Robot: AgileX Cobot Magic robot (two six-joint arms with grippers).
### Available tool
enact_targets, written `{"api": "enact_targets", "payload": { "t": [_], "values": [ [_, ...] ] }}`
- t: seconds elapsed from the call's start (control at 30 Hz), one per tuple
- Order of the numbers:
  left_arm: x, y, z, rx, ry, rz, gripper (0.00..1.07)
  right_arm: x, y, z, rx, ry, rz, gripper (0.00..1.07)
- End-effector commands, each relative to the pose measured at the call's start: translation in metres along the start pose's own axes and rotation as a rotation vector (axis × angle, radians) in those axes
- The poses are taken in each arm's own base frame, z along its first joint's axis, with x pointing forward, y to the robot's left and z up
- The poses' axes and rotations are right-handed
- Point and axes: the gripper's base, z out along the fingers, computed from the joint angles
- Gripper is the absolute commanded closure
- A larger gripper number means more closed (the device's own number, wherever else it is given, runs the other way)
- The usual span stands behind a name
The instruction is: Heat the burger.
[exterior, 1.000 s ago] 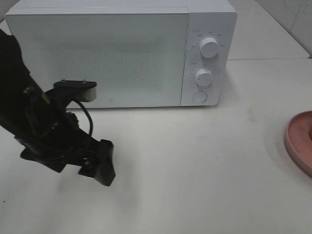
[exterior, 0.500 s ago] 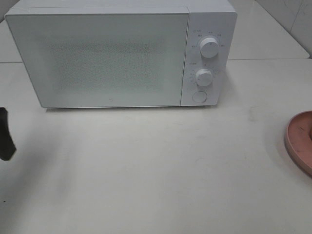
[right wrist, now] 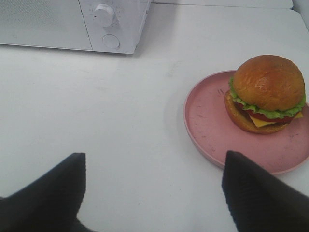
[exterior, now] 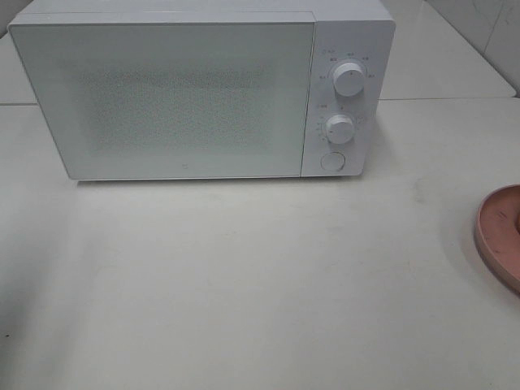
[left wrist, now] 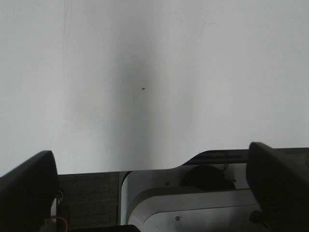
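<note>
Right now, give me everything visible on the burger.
The burger shows only in the right wrist view: glossy golden-brown bun, green lettuce frill, a red layer, yellow cheese corner, bottom bun. It sits upright and whole, off-centre on the pink plate, touching nothing else. The right gripper is open, short of the plate. The microwave door is shut.

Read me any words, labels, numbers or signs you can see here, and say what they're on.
Nothing is legible.
Small markings ring the two dials on the microwave control panel: too small and blurred to read.
A tiny mark low on the microwave door: unreadable.
The burger and pink plate carry no text.
</note>
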Motion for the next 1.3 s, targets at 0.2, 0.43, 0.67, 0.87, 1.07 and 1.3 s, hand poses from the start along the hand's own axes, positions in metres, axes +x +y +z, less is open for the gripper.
{"api": "enact_targets", "payload": {
  "t": [0.2,0.43,0.67,0.87,1.07,1.3],
  "values": [
    [0.052,-0.001,0.003,-0.008,-0.128,-0.002,0.08,0.002,0.0,-0.003,0.004,-0.027,-0.01,0.31],
    [0.082,-0.004,-0.012,-0.009,-0.347,0.014,0.08,0.002,0.0,-0.003,0.004,-0.027,-0.01,0.31],
    [0.105,-0.006,-0.03,-0.03,-0.528,0.048,0.08,0.002,0.0,-0.003,0.004,-0.027,-0.01,0.31],
    [0.117,-0.008,-0.037,-0.033,-0.617,0.061,0.08,0.002,0.0,-0.003,0.004,-0.027,-0.01,0.31],
    [0.136,-0.01,-0.044,-0.029,-0.746,0.079,0.08,0.002,0.0,-0.003,0.004,-0.027,-0.01,0.31],
    [0.146,-0.011,-0.047,-0.028,-0.814,0.092,0.08,0.002,0.0,-0.003,0.004,-0.024,-0.011,0.31]
  ]
}}
